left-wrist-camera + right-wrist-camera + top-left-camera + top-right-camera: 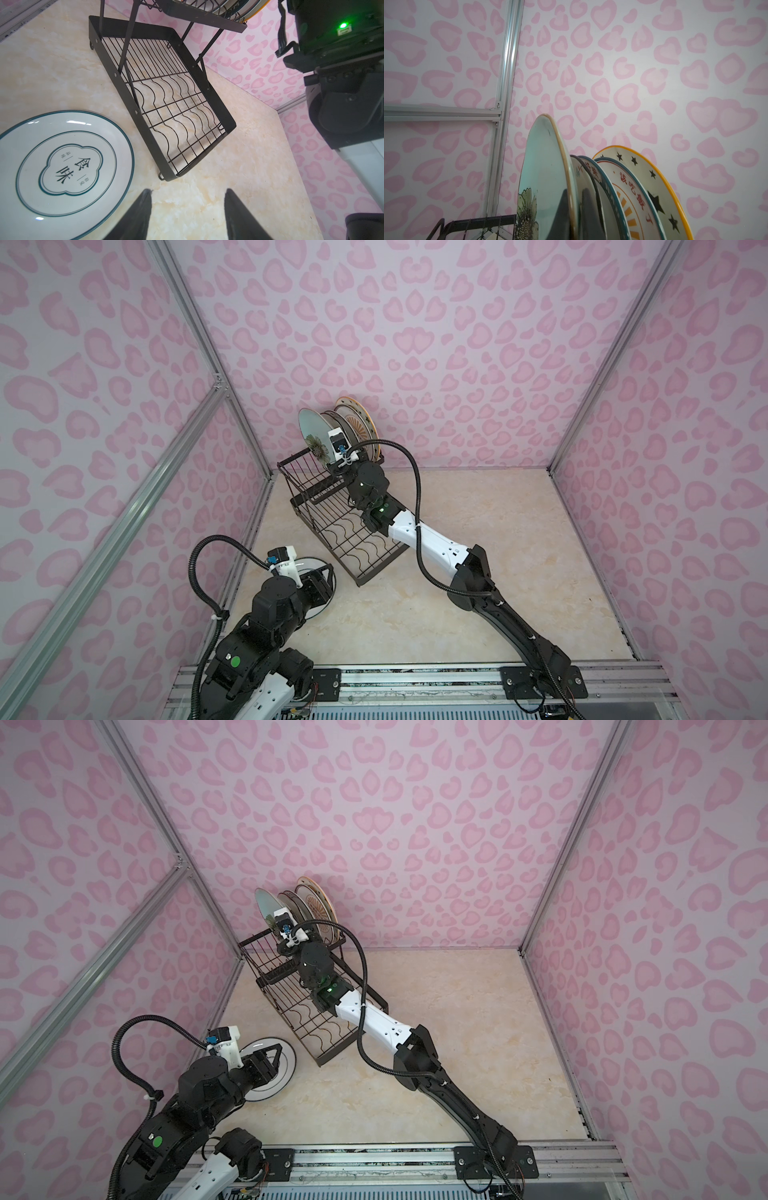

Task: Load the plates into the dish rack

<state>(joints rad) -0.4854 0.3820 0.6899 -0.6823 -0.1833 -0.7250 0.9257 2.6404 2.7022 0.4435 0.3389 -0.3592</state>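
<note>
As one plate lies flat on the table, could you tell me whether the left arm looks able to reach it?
Probably yes: the left gripper hangs open at the edge of the teal-rimmed plate, nothing lies on it, and the dish rack stands apart from it.

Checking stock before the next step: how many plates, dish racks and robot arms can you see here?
Plates standing in the dish rack: 5
Plate flat on the table: 1
Dish rack: 1
Robot arms, left and right: 2
Total: 9

dish rack (271,980), upright plates (312,908), flat plate (289,1065)
</note>
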